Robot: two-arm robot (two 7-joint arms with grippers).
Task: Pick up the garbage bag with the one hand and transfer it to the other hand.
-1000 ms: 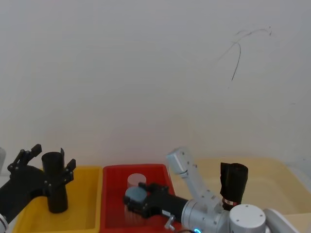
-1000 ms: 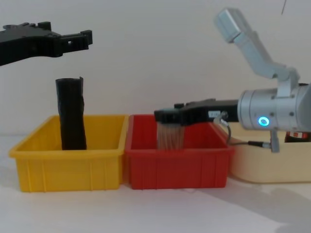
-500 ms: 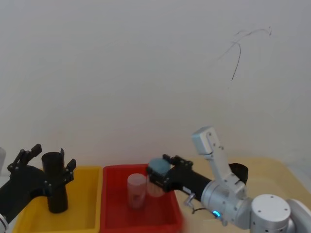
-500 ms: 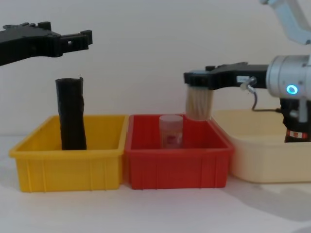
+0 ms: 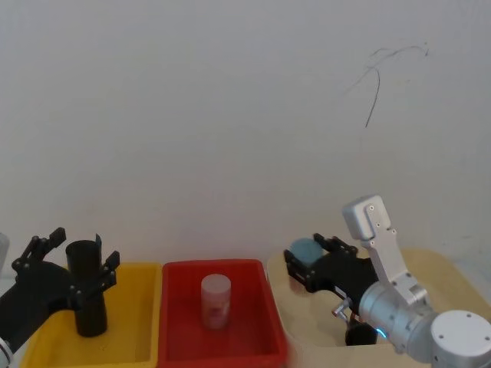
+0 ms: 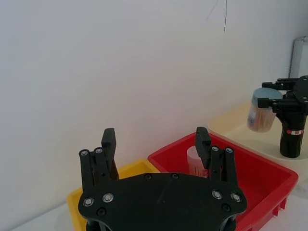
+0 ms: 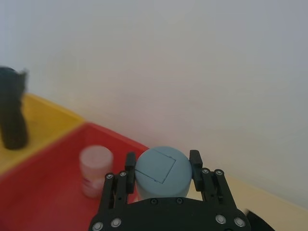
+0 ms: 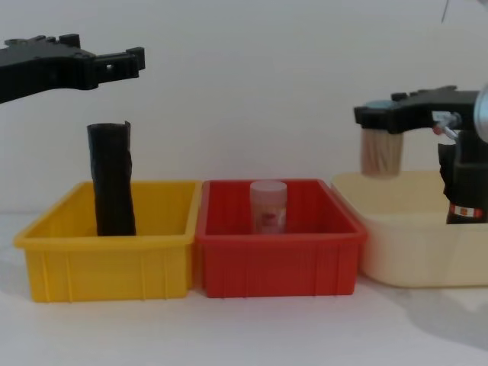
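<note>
Three bins cross the lower part of your chest view: yellow bin (image 8: pixel 107 255) at left, red bin (image 8: pixel 278 259) in the middle, cream bin (image 8: pixel 396 252) at right. The garbage bag (image 8: pixel 460 191) stands upright in the cream bin at the right edge of the frame. You can see its red-and-white band, but its top is hidden behind the right arm and its foot behind the bin wall.

Your right gripper (image 8: pixel 381 122) hangs above the cream bin, just left of the bag, its fingers clamped on a capped jar (image 8: pixel 380 152) with a blue-grey lid. What fills the jar is hard to make out. Gripper and bag look apart, though you cannot tell for sure.

Your left gripper (image 6: pixel 156 142) hovers at upper left over the yellow bin, fingers spread and holding nothing, above a plain black roll (image 8: pixel 113 179). A small clear jar (image 8: pixel 268 206) stands in the red bin.
</note>
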